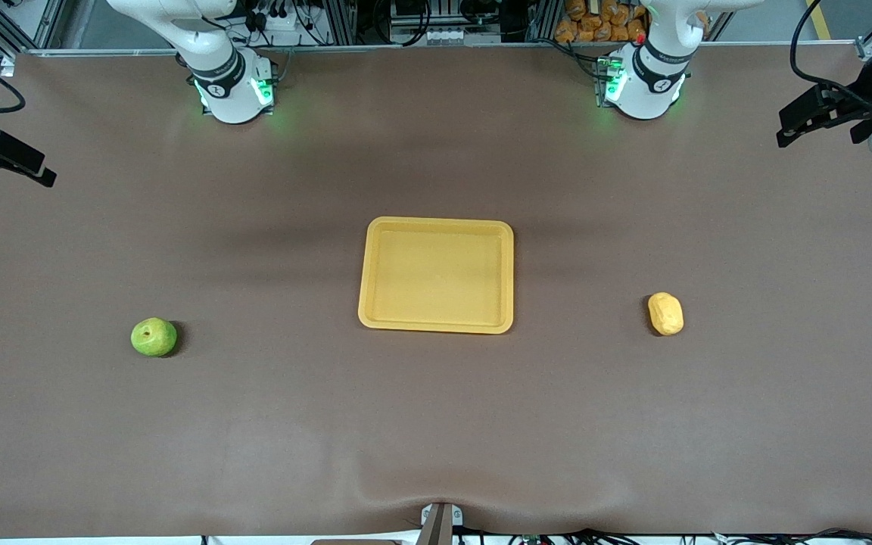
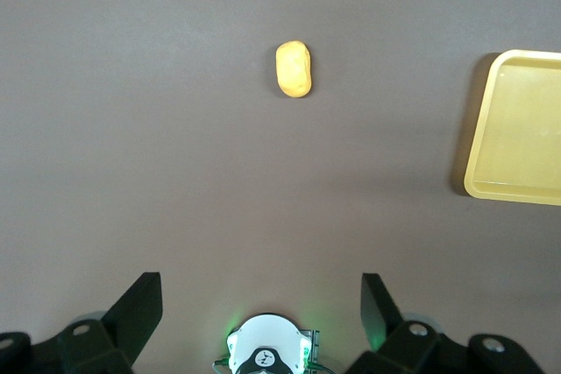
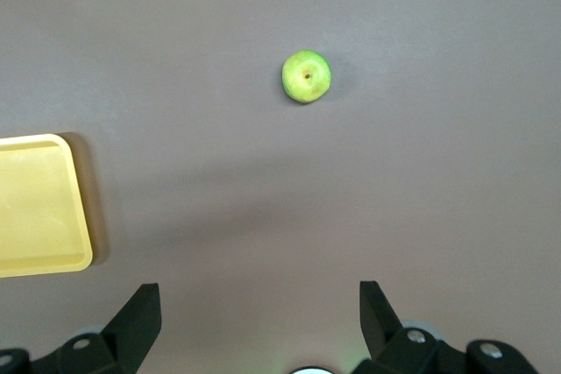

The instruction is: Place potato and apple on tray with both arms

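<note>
The yellow-orange tray lies empty at the middle of the table. The green apple sits on the table toward the right arm's end, a little nearer to the front camera than the tray. The yellow-tan potato lies toward the left arm's end. My left gripper is open and empty, high over the table's edge at its own end. My right gripper is open and empty, high at the right arm's end. The left wrist view shows the potato, tray and open gripper. The right wrist view shows the apple, tray and open gripper.
The brown table mat has a slight ripple near its front edge. Both arm bases stand along the table's back edge. Orange packets lie off the table near the left arm's base.
</note>
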